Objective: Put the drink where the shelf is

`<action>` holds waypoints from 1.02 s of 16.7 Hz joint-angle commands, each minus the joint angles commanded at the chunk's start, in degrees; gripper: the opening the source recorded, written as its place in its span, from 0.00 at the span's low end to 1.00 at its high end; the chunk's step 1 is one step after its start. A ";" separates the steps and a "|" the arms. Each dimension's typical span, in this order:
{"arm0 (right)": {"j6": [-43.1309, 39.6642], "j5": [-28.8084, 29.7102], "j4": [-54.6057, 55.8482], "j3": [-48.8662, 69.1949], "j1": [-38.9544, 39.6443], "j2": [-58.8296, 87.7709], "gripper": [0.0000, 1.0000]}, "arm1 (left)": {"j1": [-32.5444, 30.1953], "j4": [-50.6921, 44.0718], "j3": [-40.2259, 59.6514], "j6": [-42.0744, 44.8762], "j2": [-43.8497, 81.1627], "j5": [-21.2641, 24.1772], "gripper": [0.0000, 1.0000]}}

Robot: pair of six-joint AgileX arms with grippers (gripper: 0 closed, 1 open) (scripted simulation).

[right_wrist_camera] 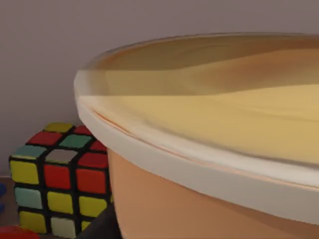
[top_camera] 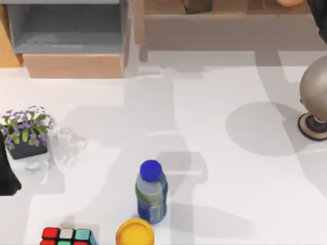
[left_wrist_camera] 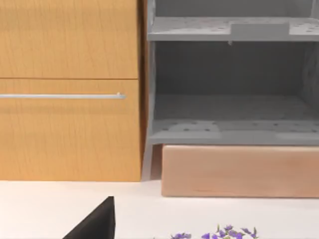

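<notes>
The drink (top_camera: 291, 2), an orange-tan cup with a creamy yellow top, is at the right end of the long wooden shelf (top_camera: 230, 13) along the table's far edge. Its bottom is just visible at the picture's upper border. My right gripper (top_camera: 312, 9) is dark and sits right beside it. In the right wrist view the drink (right_wrist_camera: 209, 149) is very close, and a dark fingertip (right_wrist_camera: 102, 226) lies against its side. Whether the cup stands on the board or hangs just above it cannot be told. My left gripper (top_camera: 6, 173) is parked at the table's left edge.
A grey cubby (top_camera: 69, 25) on a pale wood base stands at the back left. A blue-capped bottle (top_camera: 151, 191), a yellow round-topped object (top_camera: 134, 232) and a colour cube (top_camera: 66, 236) sit at the front. A flower pot (top_camera: 25, 132) is left, a grey rounded object (top_camera: 316, 97) right. Another cube (right_wrist_camera: 60, 179) is behind the drink.
</notes>
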 joint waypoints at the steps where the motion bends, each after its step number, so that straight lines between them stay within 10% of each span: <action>1: 0.00 0.00 0.00 0.00 0.00 0.00 0.00 | 0.00 0.00 0.00 0.00 0.00 0.00 1.00; 14: 0.00 0.00 0.00 0.00 0.00 0.00 0.98 | 0.00 0.00 0.00 0.00 0.00 0.00 1.00; 17: 0.00 0.00 0.00 0.00 0.00 0.00 1.00 | 0.00 0.00 0.00 0.00 0.00 0.00 1.00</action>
